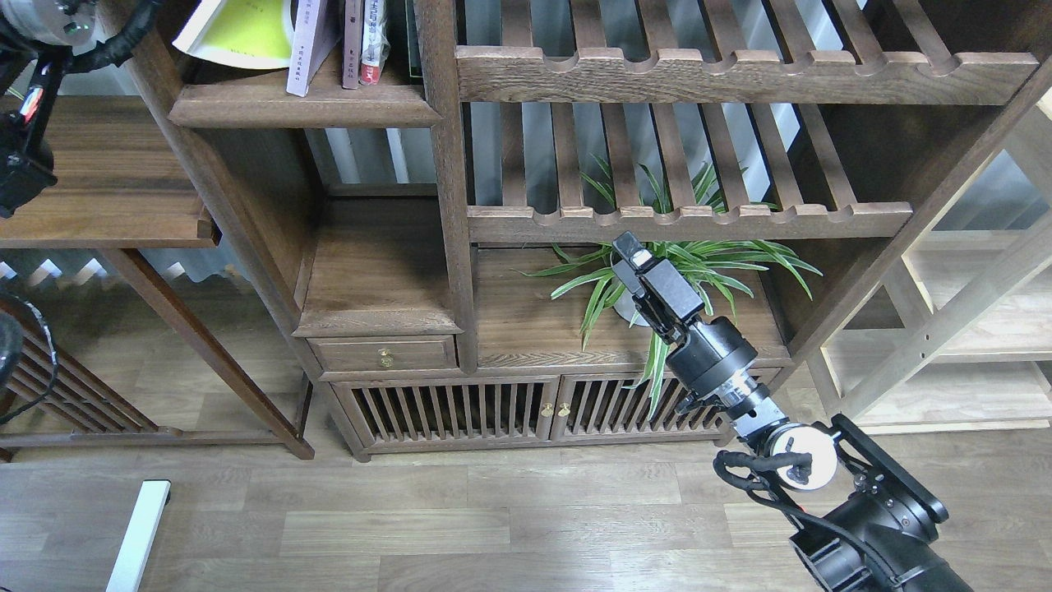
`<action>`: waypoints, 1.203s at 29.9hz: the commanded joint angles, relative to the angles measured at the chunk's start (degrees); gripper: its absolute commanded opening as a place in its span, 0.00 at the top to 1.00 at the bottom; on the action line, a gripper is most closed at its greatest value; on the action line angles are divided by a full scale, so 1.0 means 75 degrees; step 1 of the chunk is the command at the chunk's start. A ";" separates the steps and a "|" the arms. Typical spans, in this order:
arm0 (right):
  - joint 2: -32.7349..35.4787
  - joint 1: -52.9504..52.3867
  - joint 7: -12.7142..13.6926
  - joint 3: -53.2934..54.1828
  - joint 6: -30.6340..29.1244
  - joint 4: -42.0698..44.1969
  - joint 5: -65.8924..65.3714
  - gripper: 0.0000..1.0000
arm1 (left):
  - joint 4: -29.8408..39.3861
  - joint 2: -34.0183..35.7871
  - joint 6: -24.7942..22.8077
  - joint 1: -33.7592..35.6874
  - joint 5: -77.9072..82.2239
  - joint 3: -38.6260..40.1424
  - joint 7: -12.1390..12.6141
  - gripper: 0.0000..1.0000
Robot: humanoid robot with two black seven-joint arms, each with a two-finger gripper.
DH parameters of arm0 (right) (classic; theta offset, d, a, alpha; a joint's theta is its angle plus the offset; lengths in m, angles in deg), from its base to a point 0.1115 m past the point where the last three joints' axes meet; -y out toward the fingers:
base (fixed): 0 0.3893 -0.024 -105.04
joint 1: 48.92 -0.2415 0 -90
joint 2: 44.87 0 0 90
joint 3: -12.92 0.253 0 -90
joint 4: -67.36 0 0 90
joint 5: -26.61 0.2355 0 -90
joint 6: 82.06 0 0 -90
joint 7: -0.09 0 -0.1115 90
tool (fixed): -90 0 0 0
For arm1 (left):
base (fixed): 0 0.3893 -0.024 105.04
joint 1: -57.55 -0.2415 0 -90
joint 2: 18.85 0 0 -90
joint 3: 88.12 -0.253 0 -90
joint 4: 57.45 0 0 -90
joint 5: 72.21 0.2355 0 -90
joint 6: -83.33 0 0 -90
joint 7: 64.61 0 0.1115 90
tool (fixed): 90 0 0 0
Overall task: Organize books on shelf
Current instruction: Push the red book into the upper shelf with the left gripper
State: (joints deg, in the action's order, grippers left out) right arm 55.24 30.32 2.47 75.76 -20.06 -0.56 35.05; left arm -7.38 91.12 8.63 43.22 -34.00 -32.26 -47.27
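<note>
The shelf (304, 105) is the dark solid board at the top left, cut off by the frame's top edge. On it a yellow-green book (238, 33) leans far over to the left. A pale lavender-white book (306, 49) leans beside it. Right of these stand thin brown- and red-and-white-spined books (366, 45). My right gripper (628, 249) hangs low at the centre, in front of the potted plant and far from the books. It holds nothing, and its fingers cannot be told apart. Only joints and cable of my left arm (25, 156) show at the top left corner.
A spider plant (699, 263) sits on the low board behind my right gripper. Slatted racks (690, 222) with notched rails span the right bay. Below are a small drawer (385, 353) and slatted cabinet doors (526, 407). A side table (107, 177) stands at the left.
</note>
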 commanded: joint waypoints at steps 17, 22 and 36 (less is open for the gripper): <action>0.0012 -0.0124 0.0000 -0.0001 0.0000 -0.0003 -0.0012 0.08 | -0.0476 -0.0319 0.0022 0.0164 0.0003 -0.0744 -0.0391 0.27; 0.0024 -0.0136 0.0000 0.0011 0.0000 -0.0014 -0.0012 0.08 | -0.0687 -0.0507 0.0034 0.0187 0.0003 -0.0838 -0.0414 0.16; -0.0011 -0.0217 0.0011 0.0011 0.0000 -0.0026 -0.0012 0.09 | -0.0710 -0.0753 -0.0013 0.0328 -0.0114 -0.0815 -0.0472 0.39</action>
State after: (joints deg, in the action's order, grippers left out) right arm 55.22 28.82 2.47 75.85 -20.06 -0.77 34.96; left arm -12.61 86.33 8.64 45.28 -34.27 -38.63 -50.44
